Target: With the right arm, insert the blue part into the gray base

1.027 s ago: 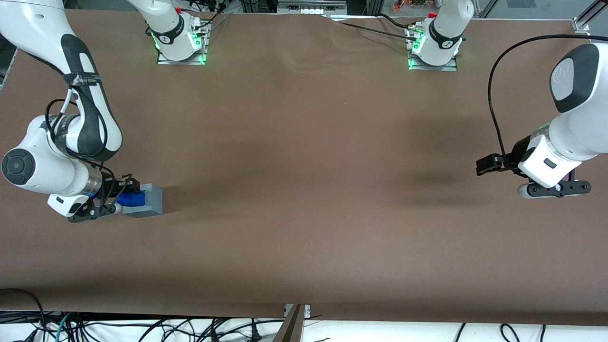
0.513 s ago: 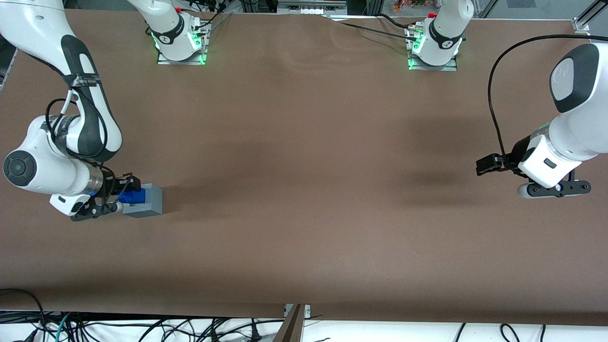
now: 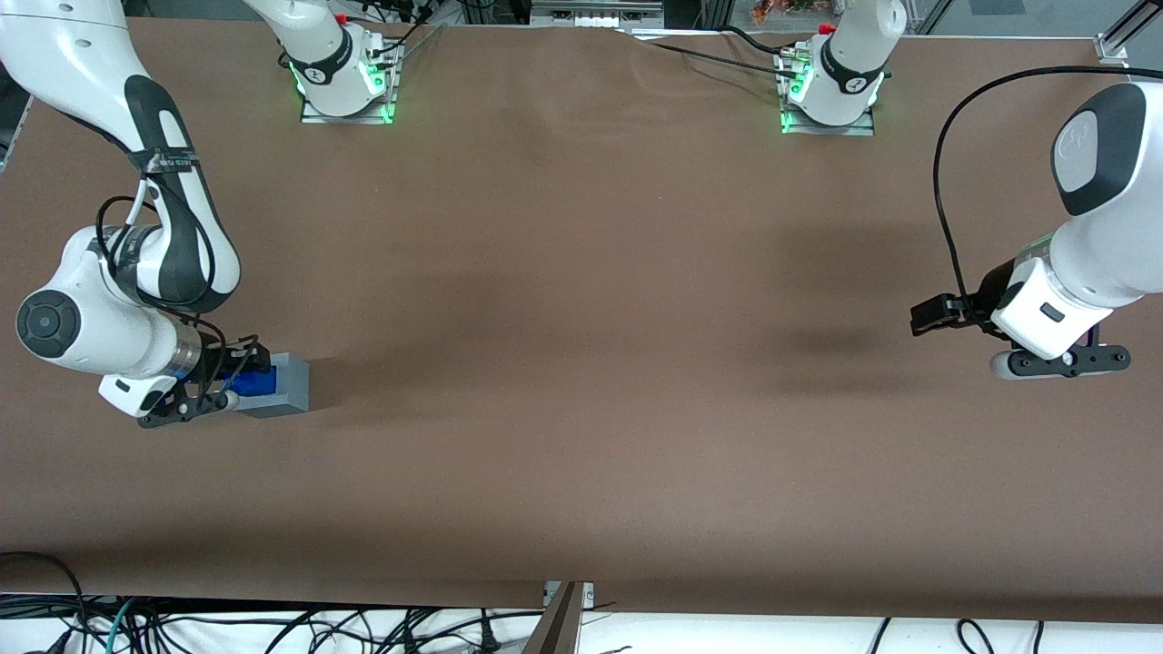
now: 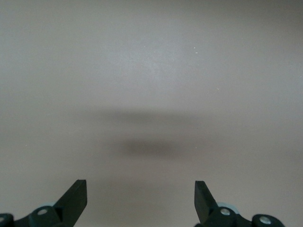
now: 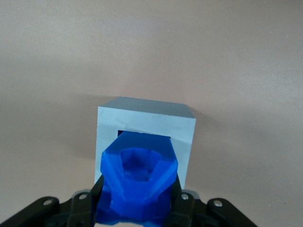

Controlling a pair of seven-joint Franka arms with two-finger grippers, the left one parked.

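The gray base point(image 3: 283, 385) is a light gray cube on the brown table toward the working arm's end. It also shows in the right wrist view point(image 5: 147, 127), with its square recess open at the top. My right gripper point(image 3: 238, 376) is shut on the blue part point(image 3: 253, 381), which sits over the base's top face. In the right wrist view the blue part point(image 5: 138, 182) is clamped between the black fingers point(image 5: 182, 204) of the gripper point(image 5: 138, 208), and its lower end reaches into the recess.
The brown table point(image 3: 581, 363) spreads wide toward the parked arm's end. The two arm bases point(image 3: 343, 82) stand at the table's farthest edge. Cables lie below the near edge point(image 3: 273, 627).
My right gripper with the blue part has hardly moved. The base has not moved.
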